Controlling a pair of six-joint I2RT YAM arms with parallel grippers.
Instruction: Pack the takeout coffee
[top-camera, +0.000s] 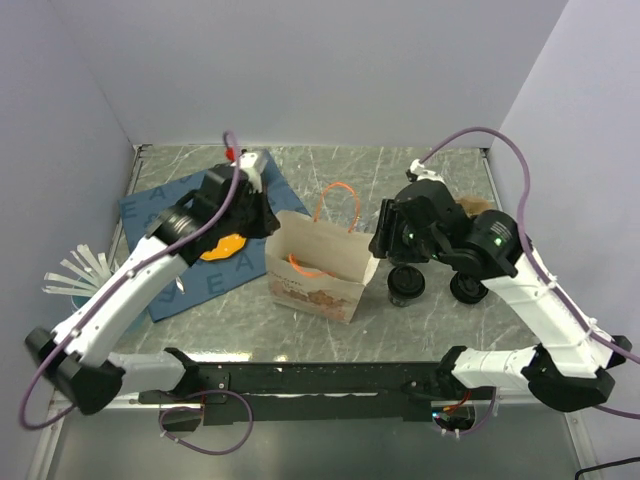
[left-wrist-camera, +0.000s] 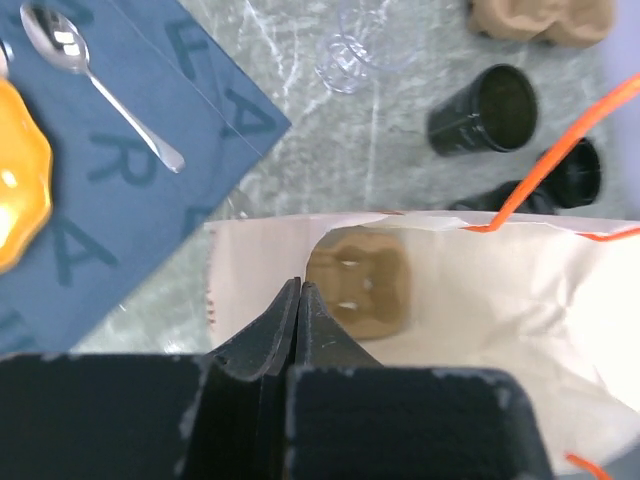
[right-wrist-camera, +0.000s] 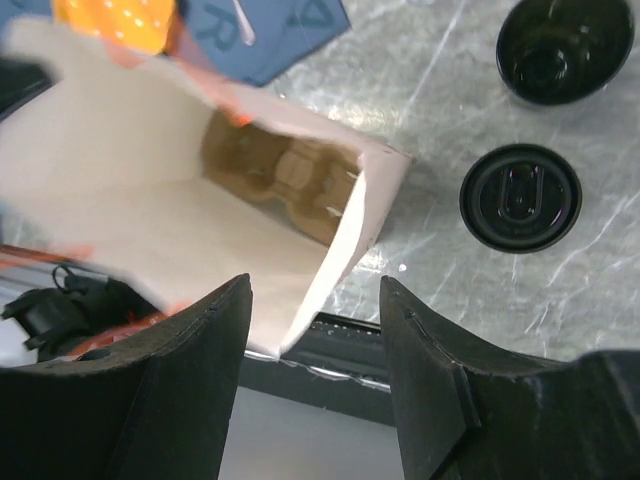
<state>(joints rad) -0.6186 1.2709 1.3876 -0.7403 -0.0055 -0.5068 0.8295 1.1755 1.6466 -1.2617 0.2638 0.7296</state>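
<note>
Clearly, the left gripper (left-wrist-camera: 300, 286) is closed at the bag (left-wrist-camera: 480, 300) rim (the tray (left-wrist-camera: 357, 285) lies inside, just ahead). The right gripper (right-wrist-camera: 315, 285) stands open astride the bag's wall, with the lidded cup (right-wrist-camera: 520, 197) and the open cup (right-wrist-camera: 565, 45) outside, to its right.

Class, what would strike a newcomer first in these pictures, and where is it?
An open white paper bag with orange handles stands in the middle of the table, a brown pulp tray at its bottom. Two black cups sit to its right. The left gripper, shut, and the right gripper, open astride the bag's edge, flank it.
</note>
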